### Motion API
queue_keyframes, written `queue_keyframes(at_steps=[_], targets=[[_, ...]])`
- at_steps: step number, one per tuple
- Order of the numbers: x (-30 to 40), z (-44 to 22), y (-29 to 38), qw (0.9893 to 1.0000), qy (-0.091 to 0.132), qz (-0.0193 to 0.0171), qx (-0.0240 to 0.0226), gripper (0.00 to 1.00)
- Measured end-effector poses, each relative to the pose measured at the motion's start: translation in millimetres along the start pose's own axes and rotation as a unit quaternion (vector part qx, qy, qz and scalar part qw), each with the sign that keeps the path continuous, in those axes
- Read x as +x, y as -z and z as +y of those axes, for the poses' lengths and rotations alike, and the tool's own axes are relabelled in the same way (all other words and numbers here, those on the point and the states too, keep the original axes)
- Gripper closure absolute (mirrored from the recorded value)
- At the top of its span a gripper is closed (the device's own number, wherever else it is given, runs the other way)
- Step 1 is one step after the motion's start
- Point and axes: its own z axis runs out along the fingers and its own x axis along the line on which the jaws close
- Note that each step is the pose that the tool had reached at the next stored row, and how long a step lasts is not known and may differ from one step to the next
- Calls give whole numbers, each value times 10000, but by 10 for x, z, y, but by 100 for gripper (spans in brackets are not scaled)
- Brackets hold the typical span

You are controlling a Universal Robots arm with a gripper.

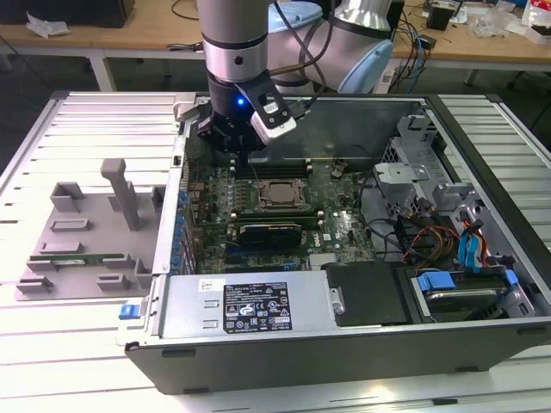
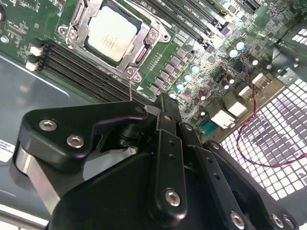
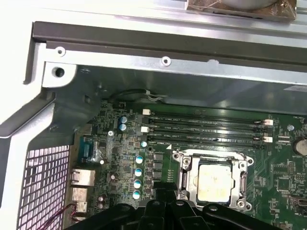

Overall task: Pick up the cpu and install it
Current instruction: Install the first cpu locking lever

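Looking into an open computer case (image 1: 482,340) that lies on its side on a white slatted counter (image 1: 77,344). Nearest in the exterior view is a silver power supply box (image 1: 250,305) with a black label. Just beyond it is the green circuit board (image 1: 336,228).

Near the middle of the board sits the cpu (image 1: 277,194), a small square chip with a pale metal top. It lies flat inside its metal socket frame (image 1: 258,209), and nothing is touching it. In both wrist views the cpu (image 2: 111,38) (image 3: 216,181) shows squarely within the frame. Dark memory slots (image 3: 206,130) run along the frame's far side, and a row of blue-topped capacitors (image 3: 139,171) stands beside it.

Beyond the cpu in the exterior view, the black end effector (image 1: 234,153) hangs over the memory slots, close to the case's far wall. It holds nothing. It is shut. In the second wrist view its tip (image 2: 163,103) points toward the socket, with a gap between them.

On the exterior view's left, a grey moulded tray (image 1: 86,249) rests on the slatted counter. Farthest back, the silver robot arm (image 1: 232,43) rises before a wooden counter (image 1: 129,34).
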Motion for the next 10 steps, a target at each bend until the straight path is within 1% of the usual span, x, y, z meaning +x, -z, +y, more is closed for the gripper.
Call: queue_keyframes(at_steps=[5,10], targets=[[12,9,-5,10000,0,-1,-1,89],[57,52,-15,10000,0,0,0,89]])
